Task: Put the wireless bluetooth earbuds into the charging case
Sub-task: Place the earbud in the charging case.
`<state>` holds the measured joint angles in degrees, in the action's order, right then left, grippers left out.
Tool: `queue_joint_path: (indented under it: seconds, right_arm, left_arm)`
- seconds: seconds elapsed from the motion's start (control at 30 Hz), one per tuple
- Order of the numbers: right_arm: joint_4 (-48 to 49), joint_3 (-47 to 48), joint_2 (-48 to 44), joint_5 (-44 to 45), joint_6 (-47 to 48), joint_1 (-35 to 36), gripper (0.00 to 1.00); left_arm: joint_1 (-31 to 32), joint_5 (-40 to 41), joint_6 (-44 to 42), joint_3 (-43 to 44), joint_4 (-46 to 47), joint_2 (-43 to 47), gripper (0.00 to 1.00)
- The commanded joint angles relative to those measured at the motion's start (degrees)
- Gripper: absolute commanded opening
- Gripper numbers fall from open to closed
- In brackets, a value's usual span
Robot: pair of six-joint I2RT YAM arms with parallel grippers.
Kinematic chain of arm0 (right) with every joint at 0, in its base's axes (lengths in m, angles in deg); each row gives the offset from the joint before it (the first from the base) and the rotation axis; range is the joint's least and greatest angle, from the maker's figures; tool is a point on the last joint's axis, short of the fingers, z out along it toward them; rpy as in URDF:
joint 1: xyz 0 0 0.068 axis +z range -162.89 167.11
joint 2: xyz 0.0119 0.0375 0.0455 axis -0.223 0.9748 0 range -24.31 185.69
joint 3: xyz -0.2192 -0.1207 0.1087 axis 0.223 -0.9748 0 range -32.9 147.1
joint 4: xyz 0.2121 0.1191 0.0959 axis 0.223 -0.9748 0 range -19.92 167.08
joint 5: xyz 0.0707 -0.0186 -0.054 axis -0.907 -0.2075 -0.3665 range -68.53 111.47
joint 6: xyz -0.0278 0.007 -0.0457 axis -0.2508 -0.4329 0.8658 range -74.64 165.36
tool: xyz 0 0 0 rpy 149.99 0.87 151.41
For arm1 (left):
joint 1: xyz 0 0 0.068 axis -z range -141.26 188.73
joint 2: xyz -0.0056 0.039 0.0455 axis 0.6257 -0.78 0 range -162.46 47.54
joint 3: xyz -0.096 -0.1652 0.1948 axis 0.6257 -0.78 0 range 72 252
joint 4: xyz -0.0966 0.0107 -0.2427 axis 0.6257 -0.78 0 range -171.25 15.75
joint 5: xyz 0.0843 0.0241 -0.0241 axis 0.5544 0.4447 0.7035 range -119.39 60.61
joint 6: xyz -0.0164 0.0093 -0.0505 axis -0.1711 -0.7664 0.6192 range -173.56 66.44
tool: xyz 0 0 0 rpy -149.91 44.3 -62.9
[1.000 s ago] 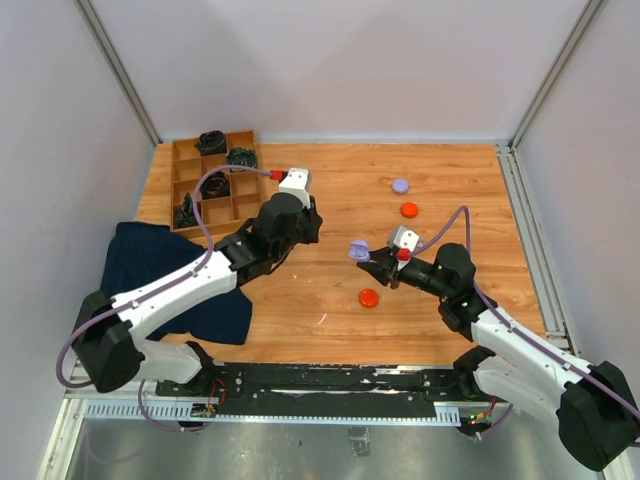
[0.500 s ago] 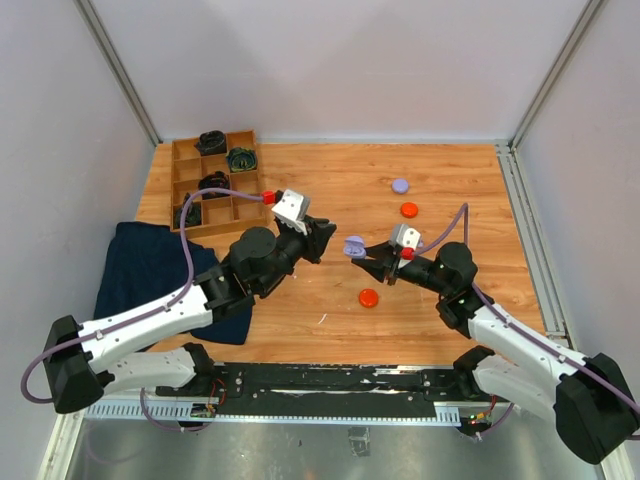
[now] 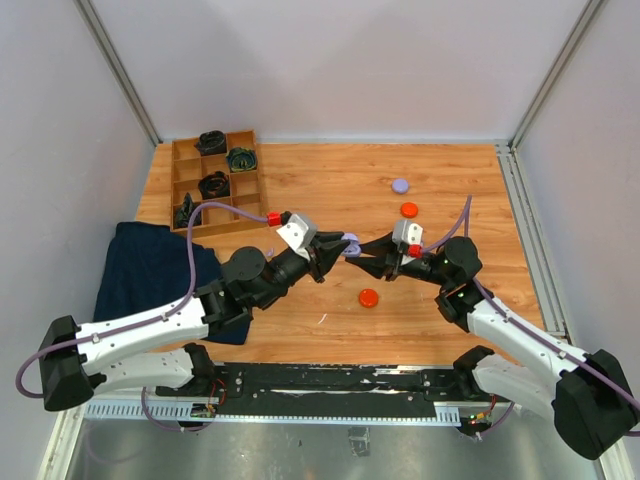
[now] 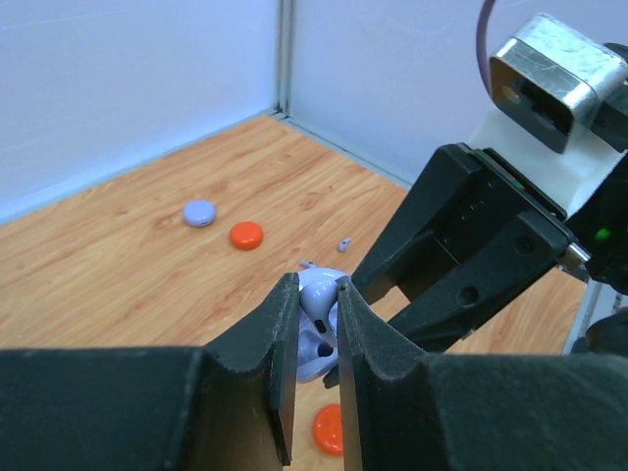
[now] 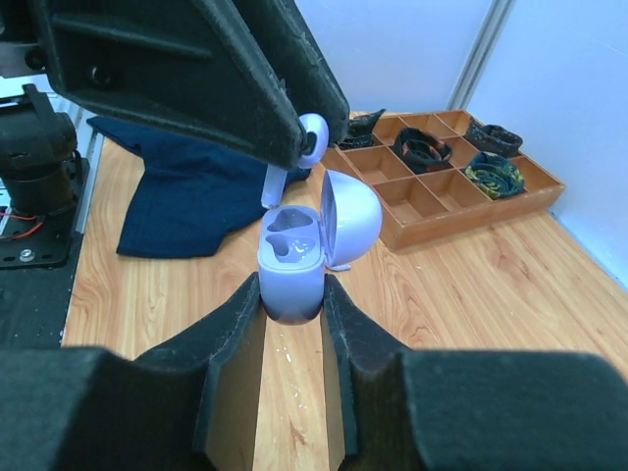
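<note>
Here, glossy lavender earbud (image 4: 319, 293) — left claw (image 4: 316, 290) — near rounded open case (image 5: 291, 263).

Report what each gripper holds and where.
Left gripper: lavender earbud, pinched near its head, stem hanging free. Right gripper: open lavender charging case, jaws on the sides of its base.

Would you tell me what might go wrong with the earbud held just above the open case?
1. The left gripper pinches the lavender earbud only by its head, with the stem tilted near the charging case rim, so it may miss the cavity or jam.
2. That broad gripper sits close to the open lid and might knock it.
3. The right gripper holds the case above the table, so a push could drop it.
</note>
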<state>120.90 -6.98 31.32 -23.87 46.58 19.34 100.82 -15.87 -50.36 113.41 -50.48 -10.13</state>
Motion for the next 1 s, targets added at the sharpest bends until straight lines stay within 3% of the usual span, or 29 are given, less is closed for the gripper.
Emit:
queue_joint_path:
  seconds: [0.0, 0.97]
  right_arm:
    - [2.95, 2.51, -0.35, -3.22, -1.78, 0.56, 0.04]
    - [1.89, 2.84, -2.46, -3.79, -2.36, 0.54, 0.04]
  left_arm:
    - [1.88, -2.14, -5.66, -0.96, 6.07, 0.4, 0.17]
    - [3.49, -4.85, -15.98, -3.0, 7.54, -0.78, 0.2]
